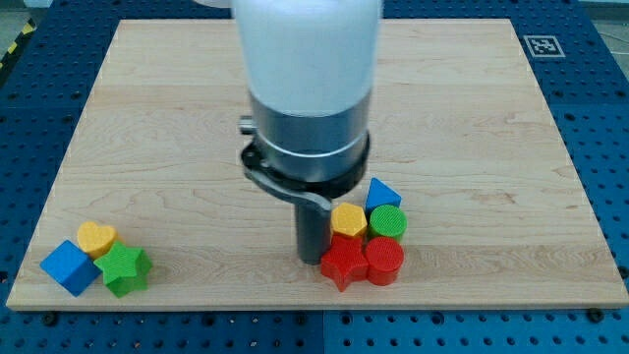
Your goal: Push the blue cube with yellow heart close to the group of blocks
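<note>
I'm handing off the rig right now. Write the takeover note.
My tip: down at the left edge of the group, beside the red star.
Group, bottom right: yellow block, blue block, green cylinder, red cylinder.
Bottom left: blue cube, yellow heart, green star, bunched together.
Done: nothing evident. Left: push cube and heart to the group.
</note>
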`<state>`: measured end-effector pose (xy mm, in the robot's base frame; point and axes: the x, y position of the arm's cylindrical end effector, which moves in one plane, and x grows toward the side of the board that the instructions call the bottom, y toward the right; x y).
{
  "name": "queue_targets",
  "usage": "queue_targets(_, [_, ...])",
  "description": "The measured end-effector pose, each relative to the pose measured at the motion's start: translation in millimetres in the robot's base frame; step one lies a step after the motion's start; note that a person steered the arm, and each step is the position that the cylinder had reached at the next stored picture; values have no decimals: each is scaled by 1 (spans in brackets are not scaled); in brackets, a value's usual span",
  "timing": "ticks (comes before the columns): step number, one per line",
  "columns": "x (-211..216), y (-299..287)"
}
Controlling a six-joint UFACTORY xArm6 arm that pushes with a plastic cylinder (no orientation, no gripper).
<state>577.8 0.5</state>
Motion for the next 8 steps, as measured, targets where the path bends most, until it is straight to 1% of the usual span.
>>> queue_targets(1, [0,2])
queue_targets(2, [-9,-33])
queue_targets(3, [-48,-71])
queue_targets(4, [-92,-137])
queue_targets(5, [-76,-213])
queue_targets(6, [-34,-272])
queue_targets(7, [-15,-305])
queue_targets(8, [10,-304])
